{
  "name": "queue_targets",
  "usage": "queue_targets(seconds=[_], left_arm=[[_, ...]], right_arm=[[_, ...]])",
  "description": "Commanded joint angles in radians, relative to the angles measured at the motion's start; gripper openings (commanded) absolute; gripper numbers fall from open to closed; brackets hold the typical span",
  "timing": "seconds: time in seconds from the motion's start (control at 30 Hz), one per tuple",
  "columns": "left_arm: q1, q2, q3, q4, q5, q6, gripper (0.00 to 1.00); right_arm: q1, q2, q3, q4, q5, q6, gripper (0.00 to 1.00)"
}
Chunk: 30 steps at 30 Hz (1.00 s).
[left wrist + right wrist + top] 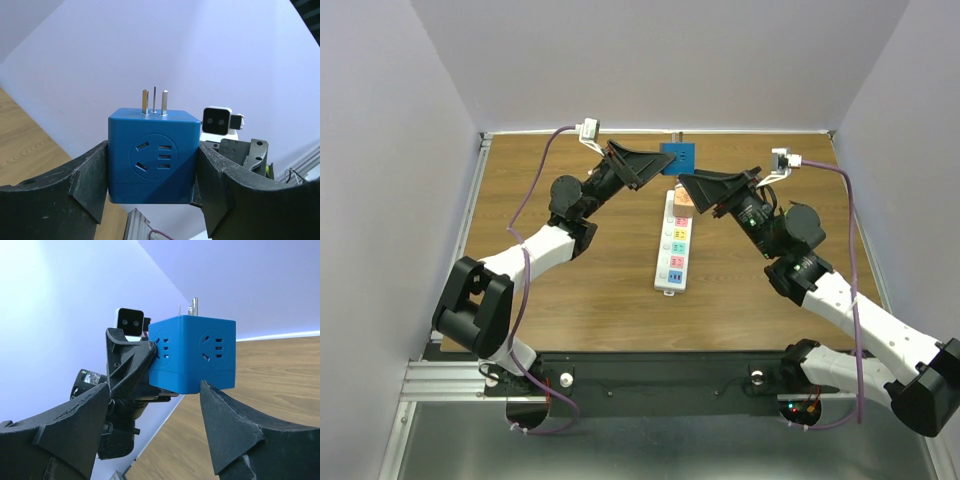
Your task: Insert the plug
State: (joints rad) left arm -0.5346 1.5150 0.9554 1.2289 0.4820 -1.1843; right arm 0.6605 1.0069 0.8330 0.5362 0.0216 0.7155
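Blue plug [152, 150] sits clamped in the left hand [152, 175].

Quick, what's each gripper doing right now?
Left gripper: closed, holding the blue plug cube.
Right gripper: open, holding nothing.

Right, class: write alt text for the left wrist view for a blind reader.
A blue cube plug is clamped between the left arm's two black fingers, its three metal prongs pointing up. A pale wall fills the background.
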Motion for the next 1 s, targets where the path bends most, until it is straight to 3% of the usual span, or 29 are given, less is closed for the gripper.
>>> queue_targets(seconds=[0.0, 0.4, 0.67, 0.97], left_arm=[[0.002, -0.081, 0.034, 0.395, 0.02, -0.028, 0.0], [-0.008, -0.165, 0.039, 0.431, 0.043, -0.06, 0.0], [-0.03, -0.165, 0.028, 0.488, 0.038, -0.066, 0.0], [-0.065, -0.145, 0.057, 0.503, 0.044, -0.054, 0.0]], right_arm=[[-0.007, -0.002, 0.02, 0.108, -0.015, 0.032, 0.78], [-0.012, 0.002, 0.044, 0.114, -0.034, 0.042, 0.8], [-0.013, 0.01, 0.025, 0.243, -0.091, 0.05, 0.8], [-0.012, 0.067, 0.057, 0.263, -0.153, 0.078, 0.8]])
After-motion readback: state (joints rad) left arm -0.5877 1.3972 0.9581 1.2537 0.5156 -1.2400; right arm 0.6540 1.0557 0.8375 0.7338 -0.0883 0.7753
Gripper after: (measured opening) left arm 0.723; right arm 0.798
